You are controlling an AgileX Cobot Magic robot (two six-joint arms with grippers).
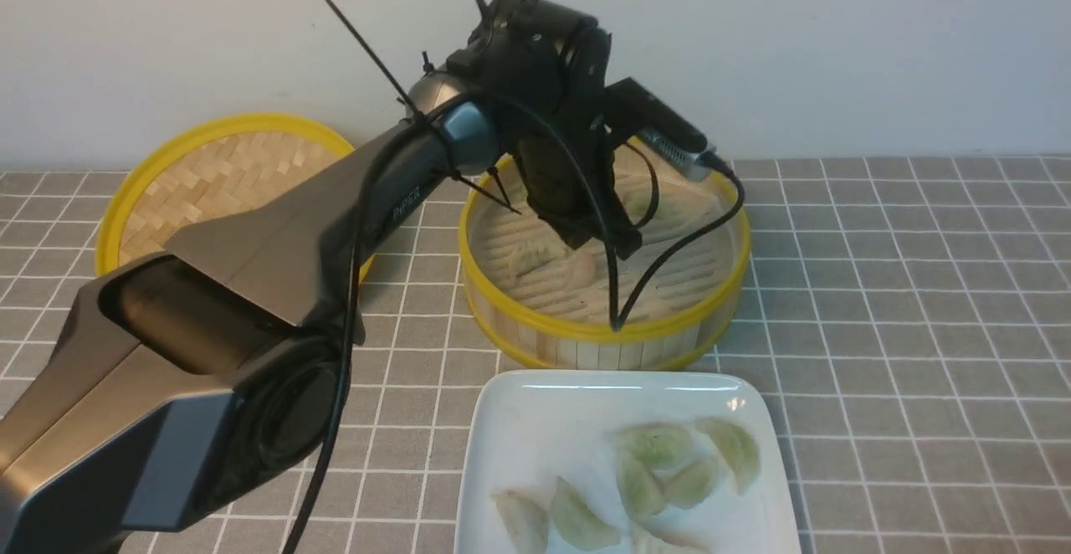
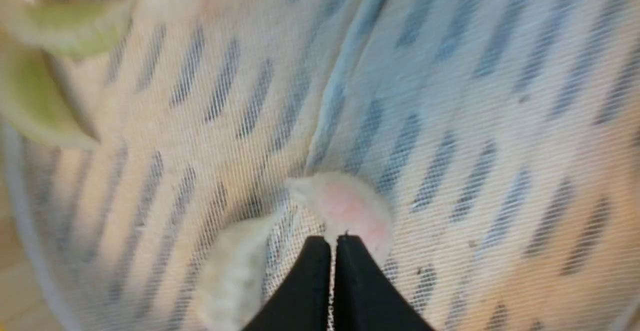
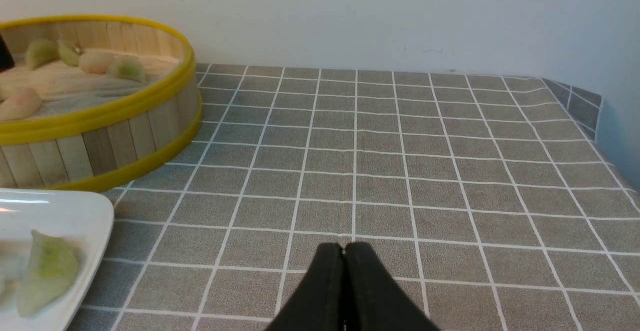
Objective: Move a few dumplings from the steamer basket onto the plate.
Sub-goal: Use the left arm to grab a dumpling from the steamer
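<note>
Two candidates sit on the liner [image 2: 450,96] inside the steamer basket [image 1: 602,332]: pink dumpling [image 2: 350,206] and pale dumpling [image 2: 232,271]

Left gripper [image 2: 332,243] is down inside the basket with its jaws together, no real gap between the tips. Pink dumpling sits dead ahead of the tips and is below them, not touching. None of it is nipped in the seam, the shut tips are above it

Key geometry: pink dumpling's long axis runs slanted across the jaw seam, neither end meets the tips and the bulk sits off to one finger's side. If the jaws pinch it like this, my read is that it'd be on the thin skirt and off-centre, so expect it to swing or slip on the lift

Pale dumpling lies alongside the other finger, long axis roughly parallel to it and apart from the tips, so it's not the one in play. Green dumplings [image 2: 35,101] sit well off by the basket wall

Plate [image 1: 535,420] sits just beside the basket on the robot's side and already carries green dumplings, with bare area at its far left corner

Right gripper [image 3: 344,251] has its jaws together over the tablecloth [image 3: 400,171], well apart from the basket. Left arm is clearly the nearer one
</note>
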